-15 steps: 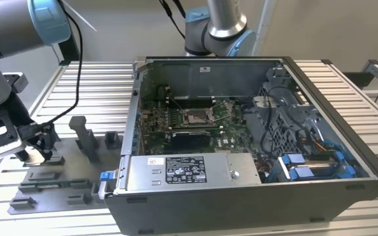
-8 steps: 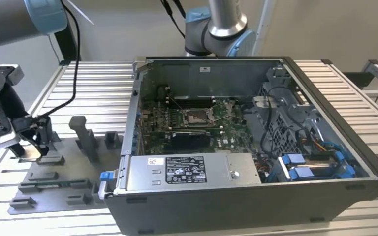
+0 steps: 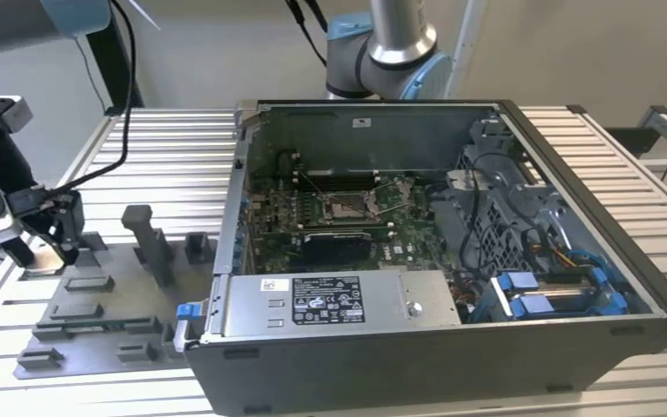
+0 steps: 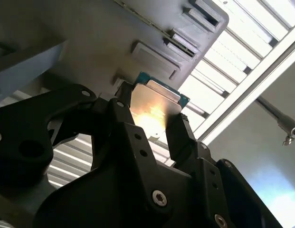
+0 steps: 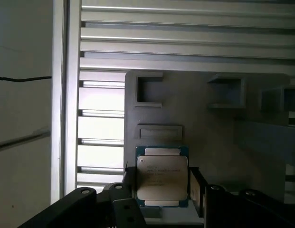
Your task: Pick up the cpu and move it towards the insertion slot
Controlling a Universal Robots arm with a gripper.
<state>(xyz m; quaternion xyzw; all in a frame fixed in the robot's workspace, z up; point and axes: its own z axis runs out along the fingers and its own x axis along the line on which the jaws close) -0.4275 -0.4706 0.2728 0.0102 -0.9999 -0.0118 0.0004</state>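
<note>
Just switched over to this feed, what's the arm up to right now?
The arm's black gripper is raised above the edge of the grey plastic fixture plate, on the exterior view's left beside the open dark computer case. Its fingers sit against two opposite edges of the cpu, the small square chip with a silvery metal top. The chip is lifted off the plate. The insertion slot, the shiny metal-framed socket on the green board inside the case, is far from the chip.
</note>
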